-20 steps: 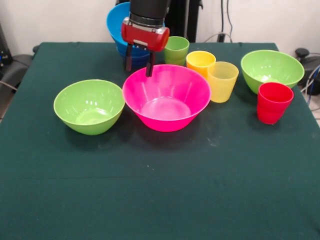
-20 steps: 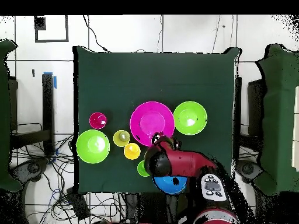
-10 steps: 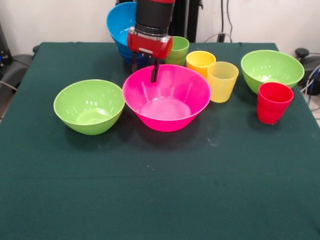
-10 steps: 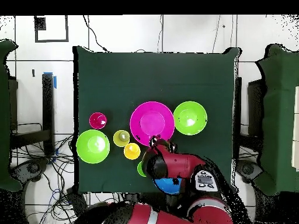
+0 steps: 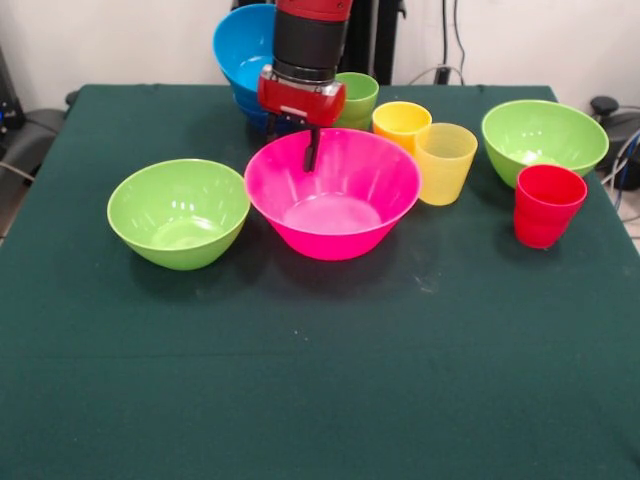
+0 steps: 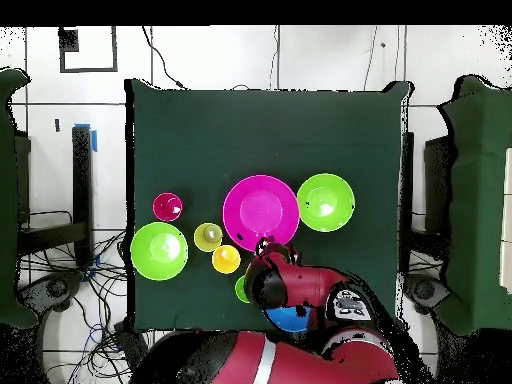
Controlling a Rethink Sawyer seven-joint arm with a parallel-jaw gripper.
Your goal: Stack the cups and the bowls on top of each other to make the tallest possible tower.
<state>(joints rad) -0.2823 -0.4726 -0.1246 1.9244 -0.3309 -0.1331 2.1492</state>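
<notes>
The gripper point(image 5: 294, 146) is seen at the far rim of the large pink bowl point(image 5: 333, 192), with one dark finger inside the rim and the other outside it, half hidden behind the wall. The rim is thus straddled by the fingers, but whether the wall is actually pinched cannot be told from either view; the bowl is seen resting on the green table point(image 5: 320, 380).

Directly behind the gripper, on the robot's side of the table, the tower point(image 5: 245, 60) of nested blue bowls is found, its upper bowl tilted. The green cup point(image 5: 354, 99) is placed just beside it, and the orange cup point(image 5: 400, 123) and the pale yellow cup point(image 5: 445, 160) stand close together beside that. The red cup point(image 5: 546, 204) is set in front of one lime green bowl point(image 5: 543, 136); the other lime green bowl point(image 5: 178, 211) lies on the opposite side of the pink bowl.

The coming move is judged to turn on one relation: the tower lies straight back from the gripper, toward the robot's base, so that a held pink bowl would have to be lifted and drawn back over it. In the overhead view the same line is confirmed, with gripper point(image 6: 264, 245) between pink bowl point(image 6: 259, 208) and tower point(image 6: 292, 318).
</notes>
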